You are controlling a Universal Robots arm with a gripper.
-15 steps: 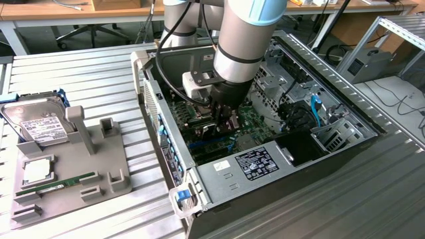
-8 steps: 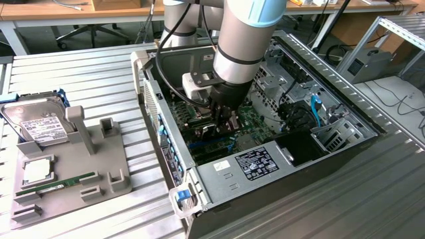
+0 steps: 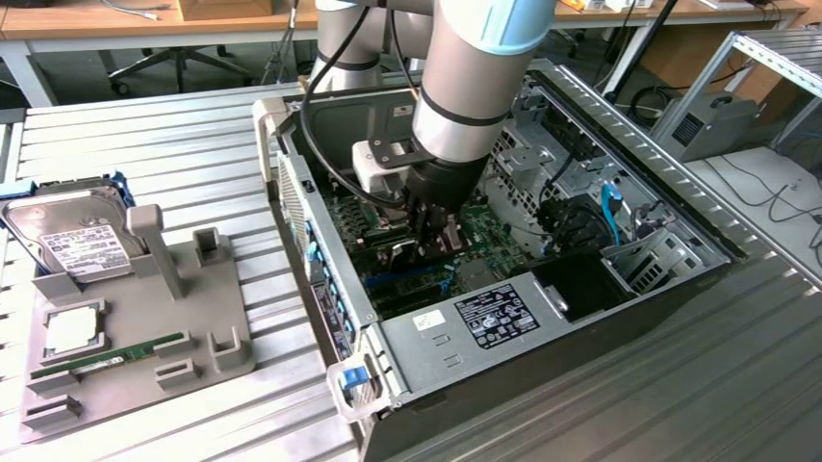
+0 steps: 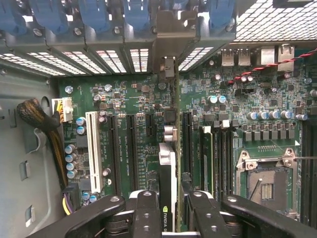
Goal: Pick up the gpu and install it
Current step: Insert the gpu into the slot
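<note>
My gripper [image 4: 172, 201] pinches the gpu [image 4: 167, 158] edge-on, just over the board [image 4: 129, 94] in the case [image 3: 552, 346]. If the card is off its slot (hidden beneath it, so I can't tell), pressing could flex it or gouge nearby parts. A loose grip would tilt it.

The arm [image 3: 475, 77] is a thick grey tube with a blue ring. It reaches down from above, almost straight, with a small lean. Its wrist [image 3: 444, 181] points down. The gripper [image 3: 437, 241] hangs low at the end. Two black fingers [image 4: 146, 213] are close together and pinch the gpu [image 4: 167, 168] between them, one on each side.
</note>
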